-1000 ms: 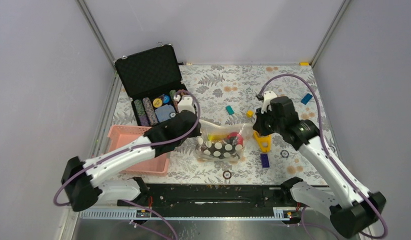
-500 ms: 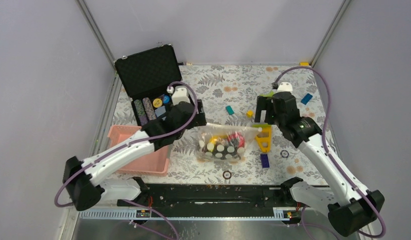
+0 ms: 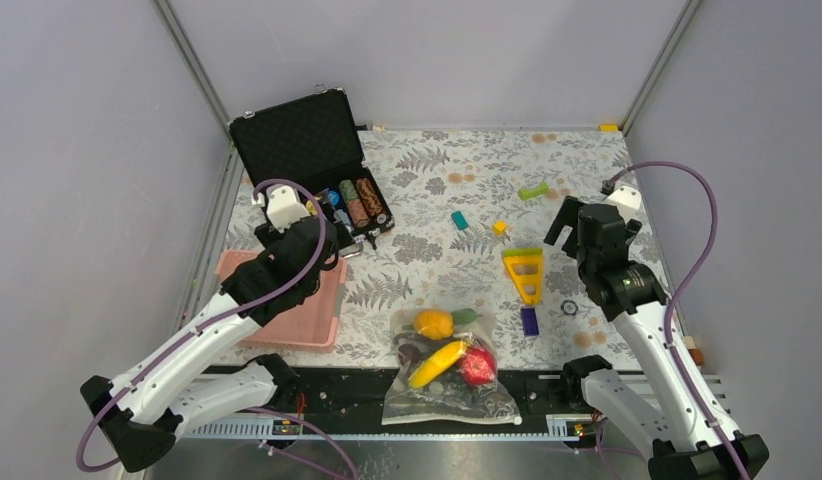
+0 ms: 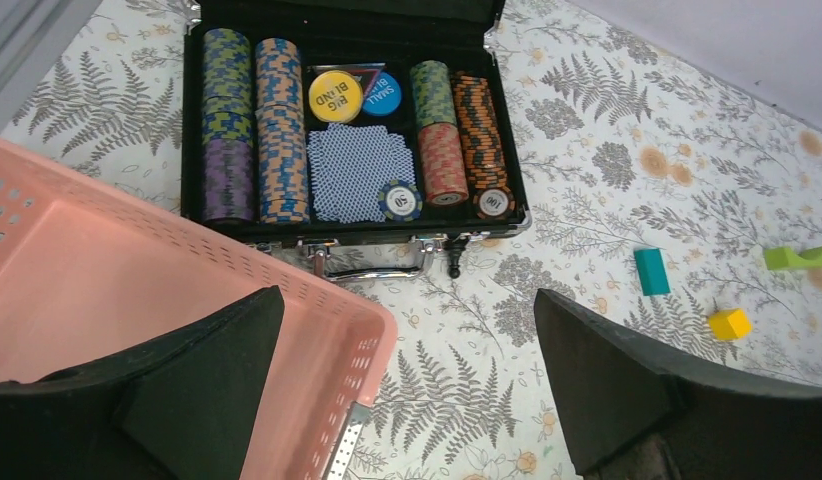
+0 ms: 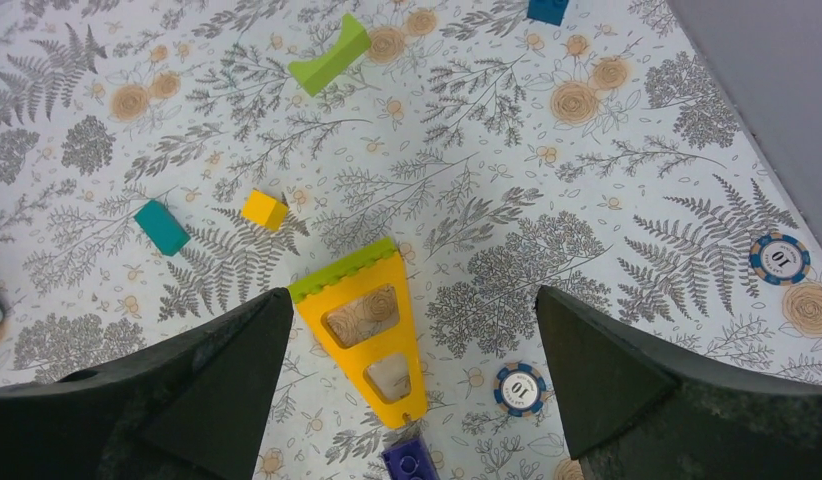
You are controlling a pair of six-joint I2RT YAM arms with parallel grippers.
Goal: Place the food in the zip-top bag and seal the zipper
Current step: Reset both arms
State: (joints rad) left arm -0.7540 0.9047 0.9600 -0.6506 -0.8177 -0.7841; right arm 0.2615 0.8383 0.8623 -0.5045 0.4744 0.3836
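Top external | bag [image 3: 405,406] with food [image 3: 437,362] lies at near table [image 3: 587,180] edge | we see left gripper [image 4: 407,300] and right gripper [image 5: 412,295] spread wide

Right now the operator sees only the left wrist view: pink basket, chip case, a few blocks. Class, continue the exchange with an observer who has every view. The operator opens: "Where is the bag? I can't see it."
Observer: The zip-top bag lies at the near edge of the table, between the two arms, and neither claw holds it.
Operator: Is any food in it?
Observer: Yes, a banana and a red fruit show through the plastic.
Operator: What is the other arm doing?
Observer: The right claw is open and holds nothing, above the yellow triangular piece.
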